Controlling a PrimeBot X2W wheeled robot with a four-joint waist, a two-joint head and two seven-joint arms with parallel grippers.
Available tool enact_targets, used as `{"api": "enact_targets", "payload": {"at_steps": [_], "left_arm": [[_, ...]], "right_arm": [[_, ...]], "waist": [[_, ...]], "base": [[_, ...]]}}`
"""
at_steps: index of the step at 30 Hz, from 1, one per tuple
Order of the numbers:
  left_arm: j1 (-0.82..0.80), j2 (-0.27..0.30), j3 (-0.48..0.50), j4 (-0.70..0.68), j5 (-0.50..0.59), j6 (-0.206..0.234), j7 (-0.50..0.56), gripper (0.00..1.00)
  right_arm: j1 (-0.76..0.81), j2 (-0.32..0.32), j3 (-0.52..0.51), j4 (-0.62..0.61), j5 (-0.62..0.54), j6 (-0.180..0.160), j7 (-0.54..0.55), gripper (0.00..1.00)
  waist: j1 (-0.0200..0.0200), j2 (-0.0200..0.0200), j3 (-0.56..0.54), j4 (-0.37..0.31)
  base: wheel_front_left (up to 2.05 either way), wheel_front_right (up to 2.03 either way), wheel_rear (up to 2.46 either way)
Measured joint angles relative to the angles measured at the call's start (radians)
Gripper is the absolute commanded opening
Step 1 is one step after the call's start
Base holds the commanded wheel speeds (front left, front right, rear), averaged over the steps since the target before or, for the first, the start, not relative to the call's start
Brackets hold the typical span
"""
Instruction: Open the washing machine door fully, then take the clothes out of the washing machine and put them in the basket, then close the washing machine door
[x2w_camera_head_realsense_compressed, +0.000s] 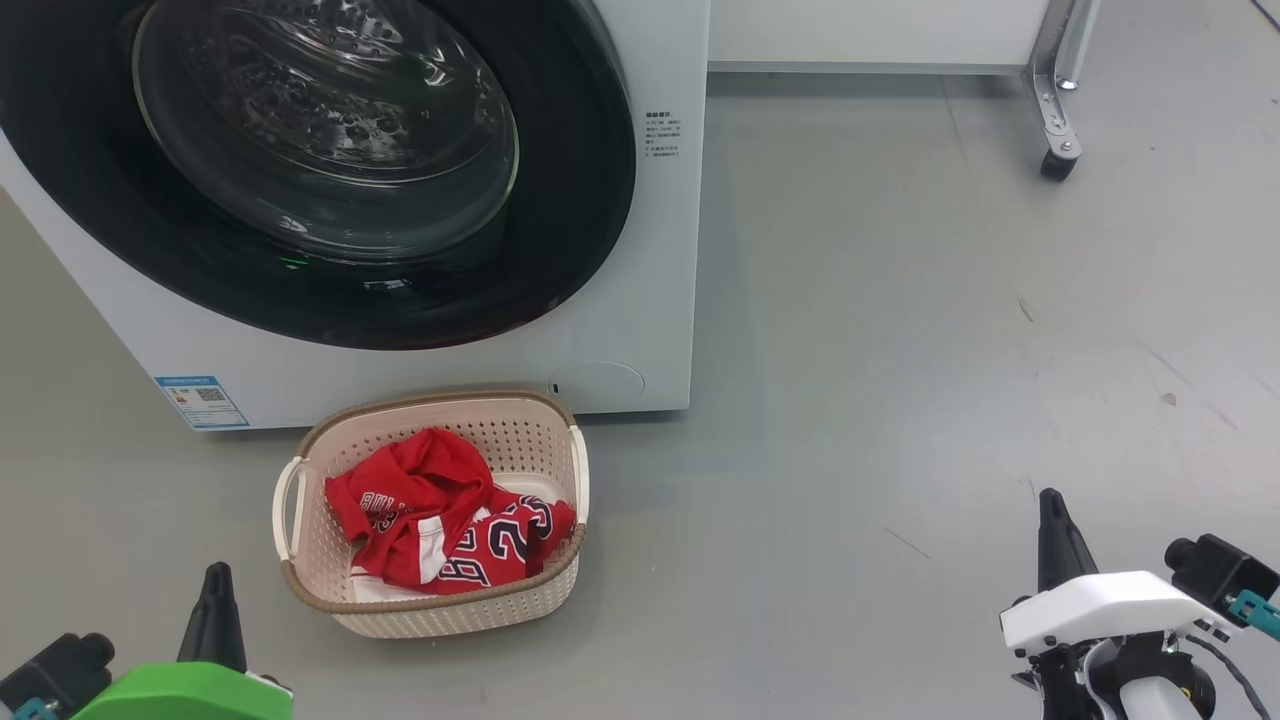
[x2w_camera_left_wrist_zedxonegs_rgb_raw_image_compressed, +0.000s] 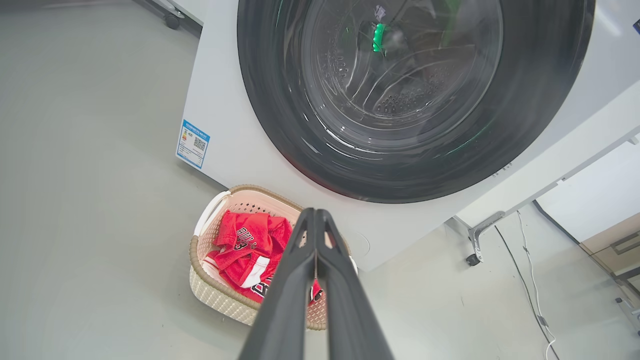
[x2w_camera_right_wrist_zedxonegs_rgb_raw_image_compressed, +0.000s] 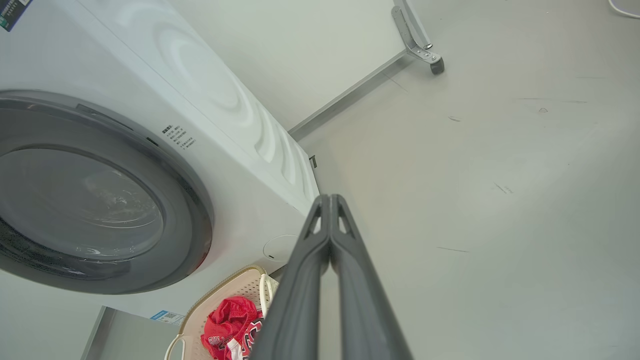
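**Inspector:** Condition of the load?

**Recorder:** The clothes (x2w_camera_head_realsense_compressed: 440, 510) are a crumpled red jersey with white trim and black-and-white numbers. They lie inside the basket (x2w_camera_head_realsense_compressed: 440, 625), with one fold reaching the near rim. The basket is cream perforated plastic with a brown woven-look rim and a white handle on each side. It stands upright.

**Inspector:** Position of the basket?

**Recorder:** It is on the floor (x2w_camera_head_realsense_compressed: 900, 350) just in front of the washing machine (x2w_camera_head_realsense_compressed: 640, 330), below the lower right of the washing machine door (x2w_camera_head_realsense_compressed: 325, 125). I cannot tell whether it touches the cabinet.

**Inspector:** The door?

**Recorder:** It sits flush against the white front, a glossy black rim around a bulging clear glass bowl. A blue sticker (x2w_camera_head_realsense_compressed: 202, 400) is at the lower left corner of the front, a small text label (x2w_camera_head_realsense_compressed: 662, 135) is right of the rim, and a round cover (x2w_camera_head_realsense_compressed: 597, 383) is low on the right.

**Inspector:** Surface and surroundings?

**Recorder:** The floor is smooth pale grey with a few dark scuffs. Behind the machine's right side is a white panel (x2w_camera_head_realsense_compressed: 870, 30) on a metal leg (x2w_camera_head_realsense_compressed: 1058, 130) with a castor.

**Inspector:** Clearances?

**Recorder:** A broad stretch of floor lies right of the basket and machine, out to the castor. The basket's left handle is near the left gripper (x2w_camera_head_realsense_compressed: 217, 575). The right gripper (x2w_camera_head_realsense_compressed: 1050, 500) is well apart from it.

**Inspector:** Pincers?

**Recorder:** On both, the fingers are pressed together along their length and grip nothing. Both are low at the near edge with their tips pointing towards the machine.
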Motion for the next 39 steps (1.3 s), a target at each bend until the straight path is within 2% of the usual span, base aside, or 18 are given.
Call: {"api": "enact_targets", "payload": {"at_steps": [39], "left_arm": [[-0.036, 0.0, 0.0, -0.031, -0.524, 0.0, 0.123, 0.0]], "right_arm": [[-0.023, -0.008, -0.098, 0.0, 0.53, 0.035, 0.132, 0.0]], "waist": [[0.0, 0.0, -0.014, -0.016]], "base": [[0.0, 0.0, 0.0]]}}
